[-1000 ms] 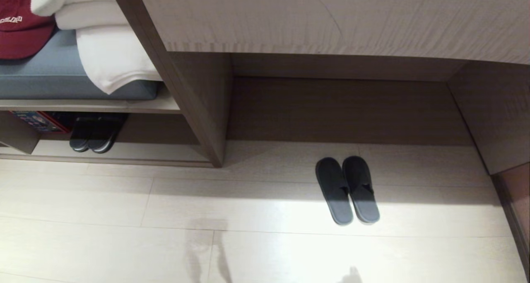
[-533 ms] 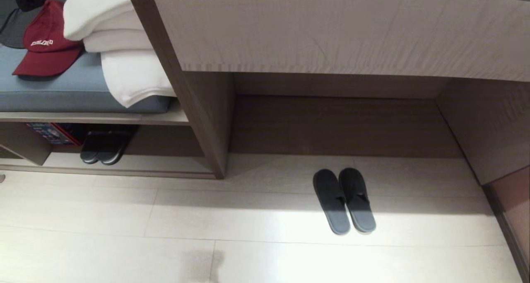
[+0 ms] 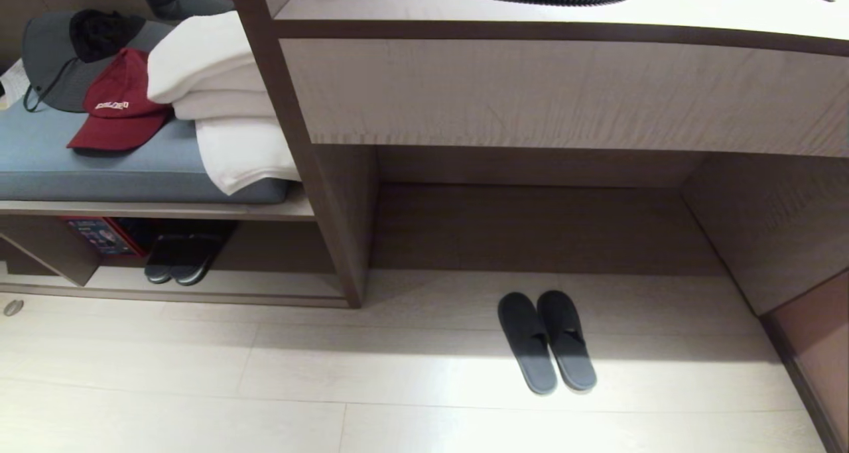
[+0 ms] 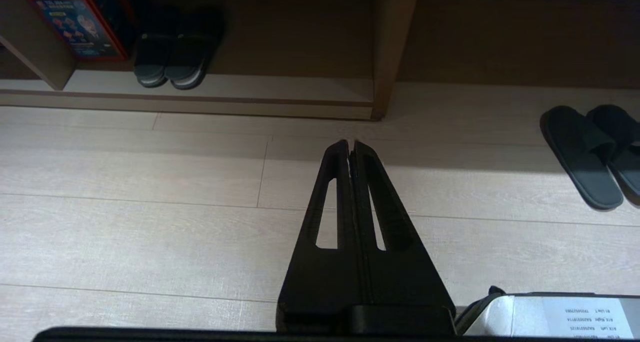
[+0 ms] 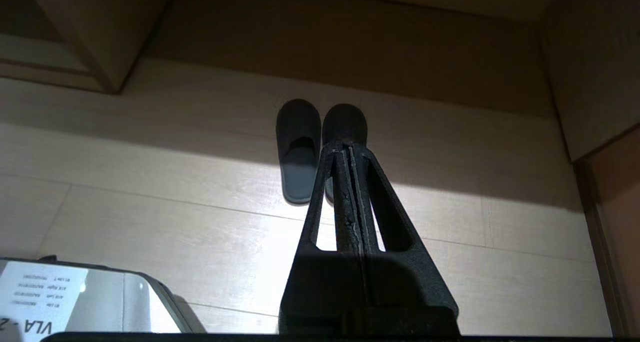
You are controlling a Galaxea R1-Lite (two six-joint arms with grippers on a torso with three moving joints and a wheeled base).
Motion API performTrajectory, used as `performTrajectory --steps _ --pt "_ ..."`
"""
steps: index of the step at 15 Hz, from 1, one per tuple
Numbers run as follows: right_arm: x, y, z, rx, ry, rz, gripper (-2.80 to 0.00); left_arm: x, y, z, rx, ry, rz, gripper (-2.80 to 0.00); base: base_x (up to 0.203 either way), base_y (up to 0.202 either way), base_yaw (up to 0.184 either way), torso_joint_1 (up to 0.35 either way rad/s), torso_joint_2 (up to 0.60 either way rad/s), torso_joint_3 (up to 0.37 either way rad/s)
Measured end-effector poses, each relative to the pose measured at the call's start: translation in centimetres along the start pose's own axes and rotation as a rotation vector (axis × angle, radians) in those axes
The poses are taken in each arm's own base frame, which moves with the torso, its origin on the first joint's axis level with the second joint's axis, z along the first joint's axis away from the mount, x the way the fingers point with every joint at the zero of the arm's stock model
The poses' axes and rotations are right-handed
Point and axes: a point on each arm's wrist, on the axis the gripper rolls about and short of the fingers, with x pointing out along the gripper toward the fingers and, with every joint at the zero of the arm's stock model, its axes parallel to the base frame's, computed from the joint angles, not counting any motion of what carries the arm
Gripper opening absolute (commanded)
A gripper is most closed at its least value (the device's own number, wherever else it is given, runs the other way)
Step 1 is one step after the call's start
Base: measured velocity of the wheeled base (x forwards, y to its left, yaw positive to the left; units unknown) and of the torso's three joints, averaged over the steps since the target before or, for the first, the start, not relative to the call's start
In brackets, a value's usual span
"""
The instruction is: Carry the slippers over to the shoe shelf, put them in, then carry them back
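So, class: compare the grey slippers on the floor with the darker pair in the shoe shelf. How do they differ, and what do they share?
1. The slippers lie on the open floor in front of the desk; the darker pair sits inside the shoe shelf.
2. The slippers are partly lit; the darker pair is in shadow.
3. The slippers look slate grey; the darker pair looks near black.

Shared: both pairs lie flat, side by side.

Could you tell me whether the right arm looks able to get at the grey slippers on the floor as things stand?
Probably yes. The grey slippers lie side by side on open floor in front of the desk's recess, with nothing lying between them and the right gripper, which hangs shut above. It would have to open first.
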Motion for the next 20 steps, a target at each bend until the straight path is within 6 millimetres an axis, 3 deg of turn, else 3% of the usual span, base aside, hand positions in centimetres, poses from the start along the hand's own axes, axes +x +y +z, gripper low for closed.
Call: performTrajectory --steps 20 --pt "0.0 0.0 0.0 0.0 0.0 0.0 -2.8 0.0 0.0 0.0 0.0 0.0 0.0 -2.8 0.0 0.0 0.0 0.002 0.0 0.202"
